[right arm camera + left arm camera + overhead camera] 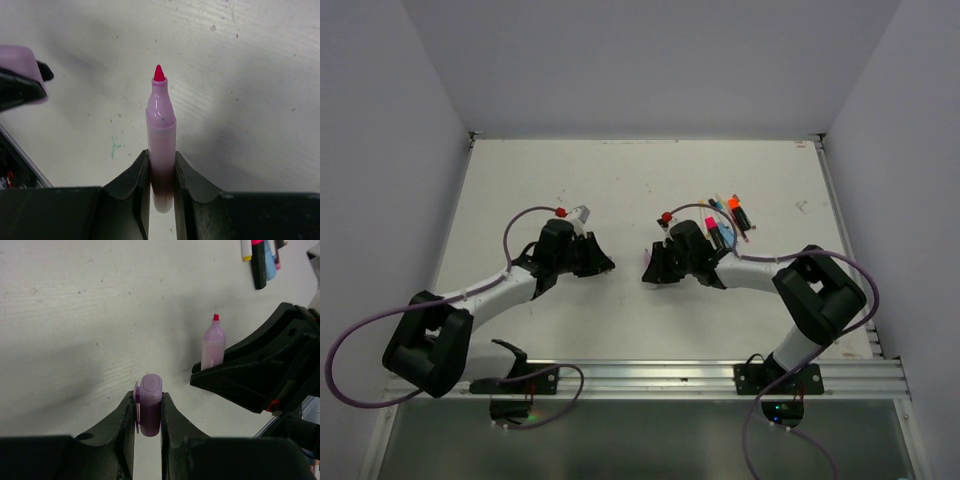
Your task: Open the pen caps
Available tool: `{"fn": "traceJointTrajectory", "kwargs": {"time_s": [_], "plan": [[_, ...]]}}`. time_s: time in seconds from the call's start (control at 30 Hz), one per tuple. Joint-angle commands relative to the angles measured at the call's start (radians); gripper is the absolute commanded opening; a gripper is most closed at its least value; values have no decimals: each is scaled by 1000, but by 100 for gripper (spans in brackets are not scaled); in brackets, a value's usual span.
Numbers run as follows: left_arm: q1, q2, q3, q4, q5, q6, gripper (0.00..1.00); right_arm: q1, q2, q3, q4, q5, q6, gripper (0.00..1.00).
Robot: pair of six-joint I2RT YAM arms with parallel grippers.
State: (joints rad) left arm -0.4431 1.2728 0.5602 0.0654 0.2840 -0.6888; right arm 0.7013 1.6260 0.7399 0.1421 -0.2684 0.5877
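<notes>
Between the jaws of the left gripper (148, 401), set narrow, sits the lilac cap (150, 390). It is clamped by its sides, with its rounded end poking out past the fingertips. The right gripper (161, 157), jaws just as narrow, pinches the lilac highlighter (161, 120) by its lower barrel. The red tip (159, 73) is bare and points away from the fingers.

The 2 grippers face each other near the middle of the table (620, 180), close but apart, so cap and highlighter do not touch. A small green mark (115, 147) stains the table just left of the highlighter.

Beyond the right gripper, toward the table's far right corner, a tight cluster of pens (728, 218) lies flat, showing orange, pink, blue and yellow. The right wrist covers its near end, so I cannot tell how many there are.
</notes>
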Motion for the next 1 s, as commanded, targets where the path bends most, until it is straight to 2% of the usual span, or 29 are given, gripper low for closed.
{"fn": "traceJointTrajectory", "kwargs": {"time_s": [0.0,0.17,0.3,0.37,0.5,0.77,0.93,0.97], "plan": [[-25,51,33,-50,-8,6,10,16,54,70,7,44,43,5],[-29,99,27,-49,-23,-5,13,44,112,105,2,43,72,13],[-29,108,26,-42,-68,-5,22,67,135,134,-27,55,78,27],[-29,117,30,-38,-80,-6,24,73,135,138,-32,60,86,30],[-29,129,29,-21,-91,-11,31,78,137,142,-38,64,93,45],[-29,112,50,-33,-112,-12,46,76,60,161,-99,77,67,62],[-29,47,75,-64,-137,-3,58,63,-27,210,-278,267,-48,67],[-29,34,86,-114,-150,-2,61,44,-49,214,-300,288,-61,68]]}}
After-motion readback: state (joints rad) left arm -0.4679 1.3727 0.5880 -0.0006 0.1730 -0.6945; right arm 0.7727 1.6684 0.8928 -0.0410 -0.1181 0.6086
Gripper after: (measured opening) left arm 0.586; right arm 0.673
